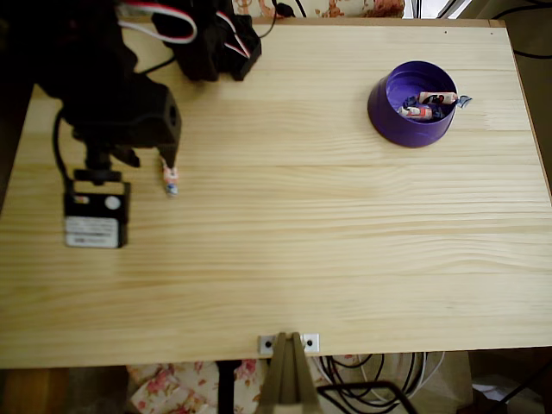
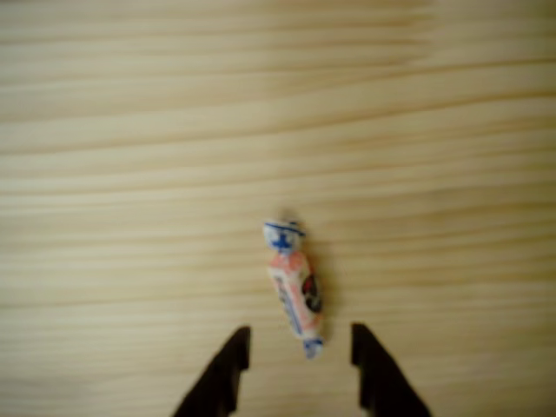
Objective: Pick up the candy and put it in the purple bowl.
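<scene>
Candy (image 2: 294, 288) lies lengthwise toward the pincer (image 2: 300, 352), whose parted jaws flank its near end.

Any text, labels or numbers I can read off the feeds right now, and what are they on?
Nothing is legible.
White label on the arm's motor: print too small to read.
Candy wrapper between the open gripper fingers: dark markings, blurred.
Wrappers in the purple bowl: too small to read.
</scene>
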Controlling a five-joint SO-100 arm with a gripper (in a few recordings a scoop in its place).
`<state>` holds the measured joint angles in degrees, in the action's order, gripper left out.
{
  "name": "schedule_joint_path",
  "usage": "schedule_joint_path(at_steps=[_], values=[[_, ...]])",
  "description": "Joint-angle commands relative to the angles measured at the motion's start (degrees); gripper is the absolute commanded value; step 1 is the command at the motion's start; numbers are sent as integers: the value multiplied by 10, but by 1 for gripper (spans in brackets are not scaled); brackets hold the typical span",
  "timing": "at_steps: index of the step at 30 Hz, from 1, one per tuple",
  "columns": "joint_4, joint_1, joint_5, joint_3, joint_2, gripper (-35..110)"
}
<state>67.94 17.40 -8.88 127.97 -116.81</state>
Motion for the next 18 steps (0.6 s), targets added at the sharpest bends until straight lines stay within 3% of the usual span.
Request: schedule_joint_path(at_steps=[1,18], values=[[-12,11,-4,9,-9,19],[-31,18,-59,53,20,19]])
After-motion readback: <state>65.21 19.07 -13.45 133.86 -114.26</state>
